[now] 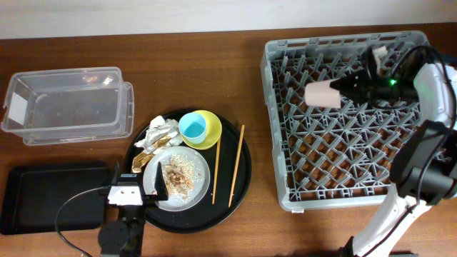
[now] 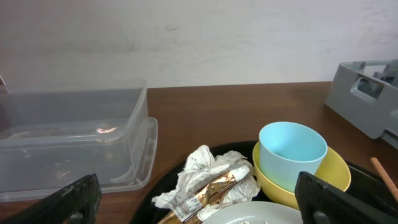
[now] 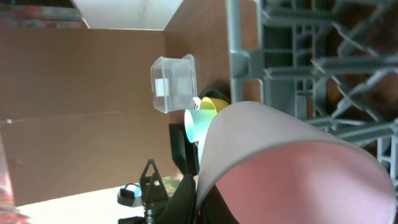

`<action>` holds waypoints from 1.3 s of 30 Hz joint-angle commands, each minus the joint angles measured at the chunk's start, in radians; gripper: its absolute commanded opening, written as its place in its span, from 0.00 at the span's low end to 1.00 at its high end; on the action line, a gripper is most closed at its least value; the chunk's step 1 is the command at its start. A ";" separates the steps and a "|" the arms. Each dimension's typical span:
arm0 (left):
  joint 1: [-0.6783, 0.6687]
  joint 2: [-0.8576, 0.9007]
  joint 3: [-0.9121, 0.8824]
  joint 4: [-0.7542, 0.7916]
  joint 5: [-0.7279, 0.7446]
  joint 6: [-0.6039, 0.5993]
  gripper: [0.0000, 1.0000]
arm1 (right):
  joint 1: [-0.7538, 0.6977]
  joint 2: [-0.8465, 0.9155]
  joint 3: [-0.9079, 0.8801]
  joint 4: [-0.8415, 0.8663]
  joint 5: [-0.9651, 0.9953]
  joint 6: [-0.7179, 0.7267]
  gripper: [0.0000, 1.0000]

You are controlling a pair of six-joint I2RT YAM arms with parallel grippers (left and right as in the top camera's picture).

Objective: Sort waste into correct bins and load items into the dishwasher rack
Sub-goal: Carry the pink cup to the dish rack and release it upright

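Step in hand: by my judgement, loading the pink cup [image 1: 323, 93] into the dishwasher rack [image 1: 280, 187].
Right tool: the right tool [image 1: 348, 88] is closed on the pink cup and grips the end that points toward the arm.
Place of the cup: above the far part of the rack, in its left half. I cannot tell whether it touches the pegs.
Long axis of the cup: it lies on its side, about parallel to the far rim of the rack, not upright.
Right wrist view: the cup fills the near field, with the grey lattice just behind it.
Relation for the next move: the pegs are directly under the cup, so the way is mostly downward. A turn of the wrist is probably needed if the cup must stand mouth down.
Left tool: the left tool [image 2: 198, 186] is wide open and empty, at the near left edge of the round black tray [image 1: 241, 187].
Nearer arm for the rest: the wrappers [image 1: 156, 135], the blue cup [image 1: 193, 127] inside the yellow-green bowl [image 1: 212, 137], the plate [image 1: 201, 187] with food scraps [image 1: 177, 175] and the chopsticks [image 1: 236, 165] all lie near the left tool, well apart from the right one.
Bins: the clear tub [image 1: 68, 107] and the black tray [image 1: 50, 198] are on the left side of the desk [image 1: 214, 64].
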 commanded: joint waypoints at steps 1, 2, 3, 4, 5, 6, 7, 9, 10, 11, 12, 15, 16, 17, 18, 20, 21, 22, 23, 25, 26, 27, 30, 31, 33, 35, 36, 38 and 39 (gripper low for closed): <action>-0.003 -0.004 -0.007 0.002 0.006 0.019 0.99 | -0.035 0.026 0.009 -0.029 -0.014 -0.034 0.04; -0.003 -0.004 -0.007 0.002 0.006 0.019 0.99 | -0.054 0.026 0.009 -0.050 -0.015 -0.034 0.04; -0.003 -0.004 -0.007 0.002 0.006 0.019 0.99 | -0.072 0.026 0.009 -0.066 -0.013 -0.035 0.04; -0.003 -0.004 -0.007 0.002 0.006 0.019 0.99 | -0.093 0.026 0.009 -0.076 0.006 -0.038 0.04; -0.003 -0.004 -0.007 0.002 0.006 0.019 0.99 | -0.110 0.026 0.009 -0.090 0.026 -0.046 0.04; -0.003 -0.004 -0.007 0.002 0.006 0.019 0.99 | -0.125 0.026 0.008 -0.116 0.034 -0.097 0.04; -0.003 -0.004 -0.007 0.002 0.006 0.019 0.99 | -0.128 0.026 0.004 -0.128 0.040 -0.121 0.04; -0.003 -0.004 -0.007 0.002 0.006 0.019 0.99 | -0.130 0.026 -0.013 -0.133 0.035 -0.128 0.04; -0.003 -0.004 -0.007 0.002 0.006 0.019 0.99 | -0.130 0.026 -0.024 -0.132 0.031 -0.134 0.04; -0.003 -0.004 -0.007 0.002 0.006 0.019 0.99 | -0.130 0.026 -0.035 -0.131 0.029 -0.150 0.04; -0.003 -0.004 -0.007 0.002 0.006 0.019 0.99 | -0.130 0.026 -0.054 -0.121 0.028 -0.150 0.04; -0.003 -0.004 -0.007 0.002 0.006 0.019 0.99 | -0.130 0.027 -0.121 -0.093 0.029 -0.150 0.04; -0.003 -0.004 -0.007 0.002 0.006 0.019 0.99 | -0.130 0.027 -0.149 -0.074 0.036 -0.146 0.05; -0.003 -0.004 -0.007 0.002 0.006 0.019 1.00 | -0.131 0.027 -0.168 -0.063 0.051 -0.146 0.06; -0.003 -0.004 -0.007 0.002 0.006 0.019 0.99 | -0.131 0.027 -0.170 -0.059 0.095 -0.146 0.10; -0.003 -0.004 -0.007 0.002 0.006 0.019 0.99 | -0.139 0.026 -0.167 -0.052 0.167 -0.146 0.15; -0.003 -0.004 -0.007 0.002 0.006 0.019 0.99 | -0.146 0.026 -0.162 -0.051 0.189 -0.144 0.17; -0.003 -0.004 -0.007 0.002 0.006 0.019 0.99 | -0.153 0.025 -0.156 -0.051 0.207 -0.136 0.17; -0.003 -0.004 -0.007 0.002 0.006 0.019 0.99 | -0.165 0.025 -0.143 -0.050 0.245 -0.109 0.17; -0.003 -0.004 -0.007 0.002 0.006 0.019 0.99 | -0.187 0.019 -0.114 -0.051 0.314 -0.055 0.17; -0.003 -0.004 -0.007 0.002 0.006 0.019 0.99 | -0.200 0.006 -0.097 -0.050 0.362 -0.012 0.17; -0.003 -0.004 -0.007 0.002 0.006 0.019 0.99 | -0.211 -0.009 -0.084 -0.050 0.396 0.021 0.17; -0.003 -0.004 -0.007 0.002 0.006 0.019 0.99 | -0.231 -0.056 -0.059 -0.050 0.457 0.084 0.17; -0.003 -0.004 -0.007 0.002 0.006 0.019 0.99 | -0.236 -0.079 -0.050 -0.048 0.500 0.116 0.17; -0.003 -0.004 -0.007 0.002 0.006 0.019 0.99 | -0.234 -0.151 -0.030 -0.034 0.624 0.208 0.17; -0.003 -0.004 -0.007 0.002 0.006 0.019 0.99 | -0.222 -0.246 -0.028 -0.012 0.731 0.288 0.17; -0.003 -0.004 -0.007 0.002 0.006 0.019 0.99 | -0.208 -0.301 -0.028 -0.004 0.781 0.316 0.17; -0.003 -0.004 -0.007 0.002 0.006 0.019 0.99 | -0.173 -0.396 -0.028 0.005 0.837 0.327 0.17; -0.003 -0.004 -0.007 0.002 0.006 0.019 0.99 | -0.136 -0.456 -0.028 0.015 0.848 0.327 0.18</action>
